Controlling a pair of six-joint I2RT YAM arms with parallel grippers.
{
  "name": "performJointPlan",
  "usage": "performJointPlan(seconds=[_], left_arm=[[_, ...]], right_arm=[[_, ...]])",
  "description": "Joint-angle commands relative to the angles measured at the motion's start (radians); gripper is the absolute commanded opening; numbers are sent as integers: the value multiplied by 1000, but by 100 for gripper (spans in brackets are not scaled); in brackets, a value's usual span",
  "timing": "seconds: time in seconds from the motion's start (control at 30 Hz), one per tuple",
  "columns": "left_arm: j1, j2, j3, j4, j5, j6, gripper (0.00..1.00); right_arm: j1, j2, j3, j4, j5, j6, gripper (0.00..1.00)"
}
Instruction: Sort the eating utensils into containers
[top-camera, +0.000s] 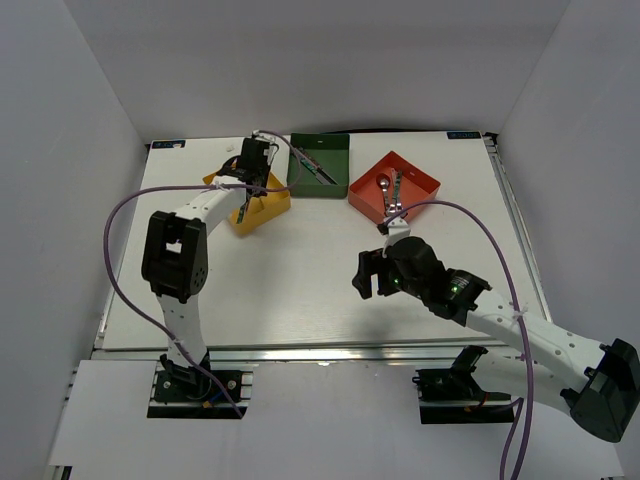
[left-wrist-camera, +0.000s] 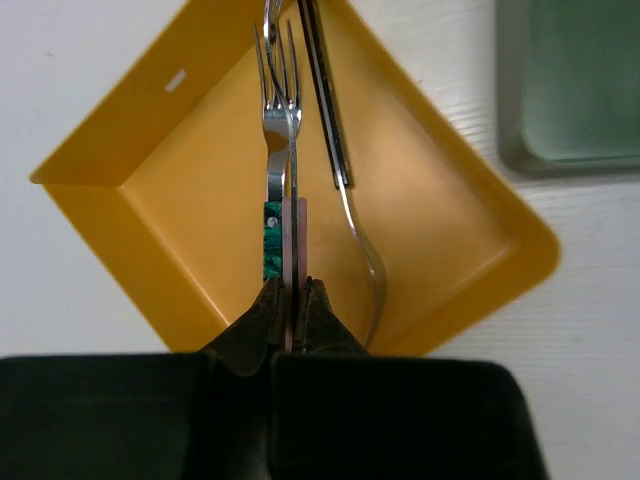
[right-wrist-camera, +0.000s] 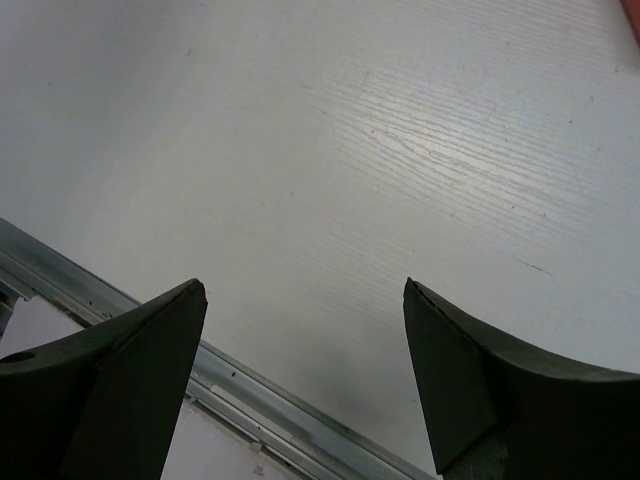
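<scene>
Top view: a white table (top-camera: 300, 290) is boxed in by white walls (top-camera: 60, 150) at left, right and back. Three trays sit in a row near the far edge. The yellow tray (top-camera: 272, 205) is turned corner-on, and the dark green tray (top-camera: 340, 150) sits square just beside it. The red-orange tray (top-camera: 420, 182), also corner-on, is a little apart to the right. Slim utensils lie slantwise in the green tray, and spoons (top-camera: 388, 190) lie in the red-orange one. The middle and near table is broad open surface. The left arm (top-camera: 205, 205) reaches over the yellow tray; the right arm (top-camera: 500, 315) bends low over the near middle.

Left wrist view: the left gripper (left-wrist-camera: 290, 305) is clamped tight on the pinkish handle of a thin utensil, beside a fork (left-wrist-camera: 283, 150) with a teal grip. The held utensil's long axis runs straight away from the fingers (left-wrist-camera: 320, 320), with its far end pointing at the tray's far corner. Whether it touches the tray floor is unclear. Another utensil (left-wrist-camera: 325, 100) with a dark handle lies in the tray almost parallel, just right of the fork.

Right wrist view: the right gripper (right-wrist-camera: 305, 285) is spread wide and holds nothing, above bare table. A metal rail (right-wrist-camera: 250, 385) marks the table's edge.
</scene>
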Motion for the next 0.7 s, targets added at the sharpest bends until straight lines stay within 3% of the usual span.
performJointPlan(seconds=[0.0,0.17,0.2,0.27,0.33,0.4,0.6,0.63,0.67], left_arm=[[41,-4,55,-23,68,48,0],[58,-10,24,10,53,26,10],[58,-15,19,22,47,23,15],[61,-29,15,19,45,17,36],[63,-44,9,22,41,13,48],[63,-71,1,27,30,-3,68],[63,-194,5,-2,-28,-61,77],[63,-217,10,-18,-50,-99,94],[63,-242,18,-73,-68,-124,98]], right_arm=[[7,-6,36,48,-15,-22,84],[5,-3,25,58,-30,-25,84],[7,0,27,55,-30,-25,84],[7,2,30,47,-28,-25,84],[7,-2,33,44,-33,-22,84],[7,-5,40,39,-33,-20,84],[7,-17,69,1,-24,-19,84],[5,-29,74,-7,-12,-22,84],[7,-37,79,-17,5,-23,85]])
